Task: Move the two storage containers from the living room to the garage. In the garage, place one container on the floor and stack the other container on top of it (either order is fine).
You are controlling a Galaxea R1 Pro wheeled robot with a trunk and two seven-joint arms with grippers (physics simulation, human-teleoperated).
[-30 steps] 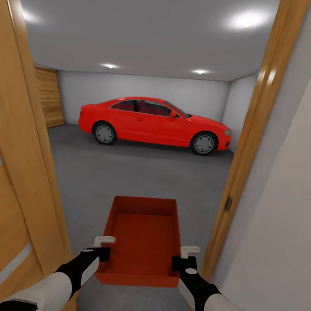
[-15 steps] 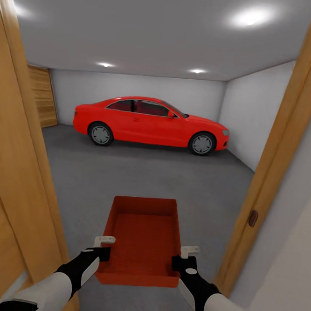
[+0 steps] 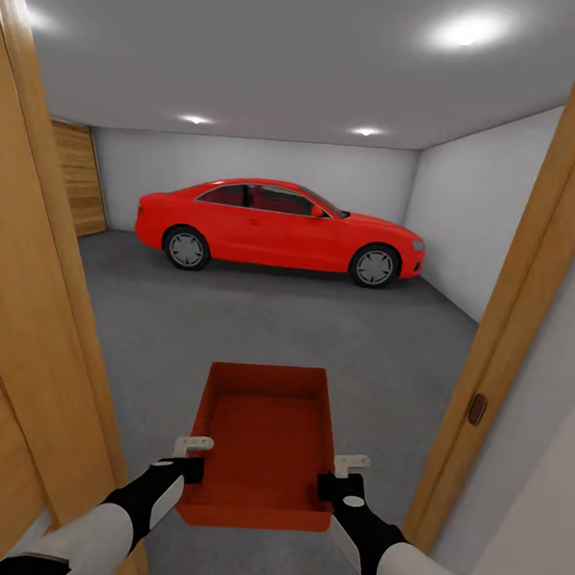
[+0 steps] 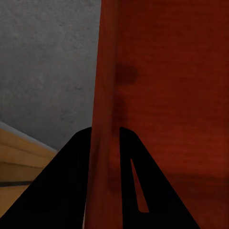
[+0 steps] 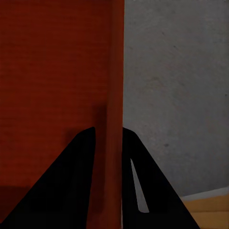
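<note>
You are carrying the storage container [image 3: 262,445] with each claw, left [image 3: 189,456] and right [image 3: 344,473], pinching a thin, probably light side wall.

Head looks down into garage; wrists hug container [image 3: 262,445] walls

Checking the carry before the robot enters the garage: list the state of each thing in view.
storage container: upright, empty, held off the floor
left end effector: shut on the container's side wall
right end effector: shut on the opposite wall
red car: parked
door frame: doorway open
</note>
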